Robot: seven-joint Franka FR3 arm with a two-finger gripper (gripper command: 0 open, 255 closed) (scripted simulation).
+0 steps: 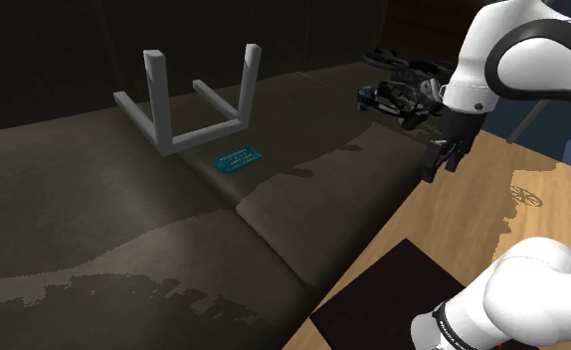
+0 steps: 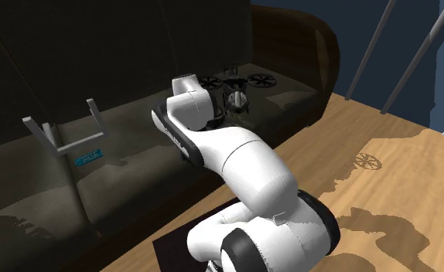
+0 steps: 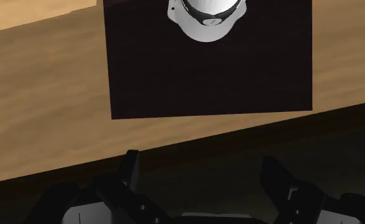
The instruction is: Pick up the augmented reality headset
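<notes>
Starting at your gripper (image 1: 441,167), fingers spread and empty over the sofa's (image 1: 303,199) front edge, look toward eleven o'clock: the black headset (image 1: 398,97) lies on the cushion. Expect it light, stiff, probably fragile in front; clasp a narrow band.

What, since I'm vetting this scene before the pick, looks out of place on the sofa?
A grey frame lies on the sofa seat with two posts pointing up, like upturned furniture; a drone sits there too.
</notes>
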